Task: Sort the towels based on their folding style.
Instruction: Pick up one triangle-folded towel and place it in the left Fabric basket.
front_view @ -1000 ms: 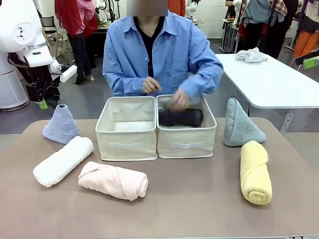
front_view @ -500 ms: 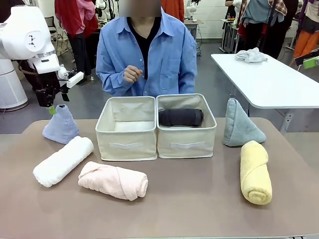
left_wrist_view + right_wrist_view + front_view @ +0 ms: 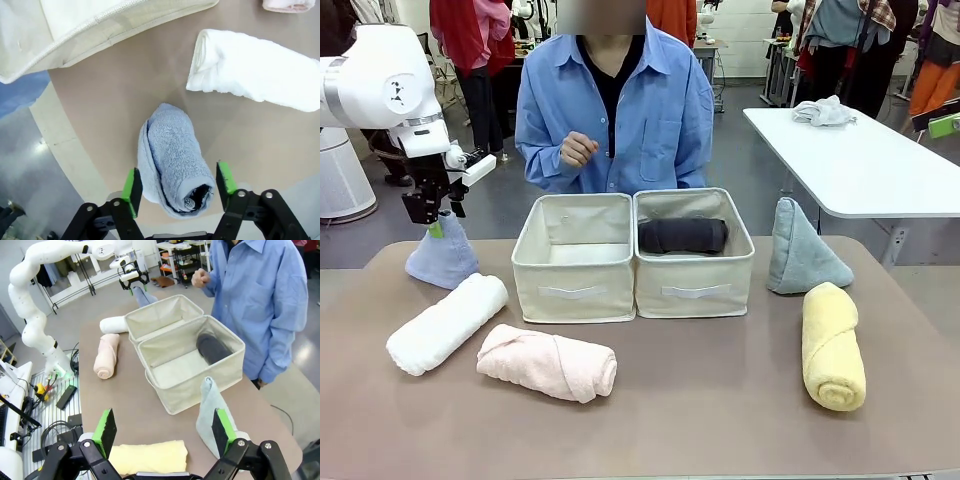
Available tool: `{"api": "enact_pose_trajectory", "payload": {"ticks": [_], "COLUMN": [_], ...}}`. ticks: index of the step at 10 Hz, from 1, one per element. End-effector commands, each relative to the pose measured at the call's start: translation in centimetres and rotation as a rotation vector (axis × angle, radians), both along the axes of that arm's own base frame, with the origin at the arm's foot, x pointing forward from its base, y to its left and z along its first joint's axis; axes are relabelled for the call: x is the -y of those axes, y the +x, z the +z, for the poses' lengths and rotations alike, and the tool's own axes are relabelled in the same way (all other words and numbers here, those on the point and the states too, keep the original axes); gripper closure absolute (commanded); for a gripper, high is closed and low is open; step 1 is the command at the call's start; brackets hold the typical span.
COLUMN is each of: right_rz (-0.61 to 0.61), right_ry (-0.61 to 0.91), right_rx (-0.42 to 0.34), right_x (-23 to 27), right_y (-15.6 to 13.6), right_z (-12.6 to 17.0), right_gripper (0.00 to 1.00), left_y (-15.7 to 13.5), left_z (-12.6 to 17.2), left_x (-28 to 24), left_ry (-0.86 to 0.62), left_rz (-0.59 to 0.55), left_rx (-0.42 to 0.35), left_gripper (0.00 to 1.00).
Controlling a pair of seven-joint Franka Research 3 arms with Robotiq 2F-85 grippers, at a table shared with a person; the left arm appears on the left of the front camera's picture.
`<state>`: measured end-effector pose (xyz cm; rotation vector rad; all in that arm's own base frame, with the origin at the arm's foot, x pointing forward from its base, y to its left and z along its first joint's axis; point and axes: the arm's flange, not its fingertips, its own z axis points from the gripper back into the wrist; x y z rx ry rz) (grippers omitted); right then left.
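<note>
The light blue cone towel (image 3: 442, 258) stands at the table's far left, and my left gripper (image 3: 435, 226) is open around its tip. In the left wrist view the cone (image 3: 170, 150) sits between the green pads (image 3: 132, 190), which are close on both sides. Near it lie the white roll (image 3: 447, 322) and the pink roll (image 3: 547, 362). The dark grey roll (image 3: 682, 235) lies in the right bin (image 3: 695, 285). At the right are the grey-green cone (image 3: 803, 252) and the yellow roll (image 3: 832, 345). My right gripper (image 3: 164, 429) hangs open above the yellow roll (image 3: 147, 457) and the grey-green cone (image 3: 212, 410).
The left beige bin (image 3: 575, 285) holds nothing and touches the right bin at the table's middle. A person in a blue shirt (image 3: 615, 110) stands behind the bins with a fist raised at the chest. A white side table (image 3: 865, 165) stands at the far right.
My left arm swung right and down until its gripper straddled the blue cone's tip. The person's hands left the right bin, where the dark grey roll stays.
</note>
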<state>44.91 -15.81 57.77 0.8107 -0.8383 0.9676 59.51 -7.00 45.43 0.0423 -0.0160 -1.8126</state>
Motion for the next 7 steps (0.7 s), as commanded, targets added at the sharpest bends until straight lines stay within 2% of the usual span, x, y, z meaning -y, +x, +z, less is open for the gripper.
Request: {"api": "enact_pose_trajectory", "payload": {"ticks": [1, 2, 3, 5, 7], "right_rz": [0.002, 0.002, 0.002, 0.002, 0.002], "right_ry": [0.005, 0.005, 0.005, 0.005, 0.005], "right_rx": [0.0, 0.0, 0.0, 0.0, 0.0], "right_x": [0.0, 0.0, 0.0, 0.0, 0.0], "right_y": [0.1, 0.1, 0.1, 0.1, 0.1], "right_z": [-0.1, -0.1, -0.1, -0.1, -0.1], "right_gripper": [0.0, 0.0, 0.0, 0.0, 0.0], "left_y": [0.5, 0.5, 0.4, 0.0, -3.0], "left_z": [0.2, 0.1, 0.1, 0.5, 3.2], "left_x": [-0.2, -0.2, -0.2, -0.3, 0.4], "left_ry": [0.007, 0.009, 0.01, 0.026, 0.062], "left_rz": [-0.036, -0.043, -0.044, -0.027, 0.039], "left_rx": [0.005, 0.001, -0.003, -0.011, 0.053], "left_gripper": [1.0, 1.0, 0.82, 1.0, 1.0]}}
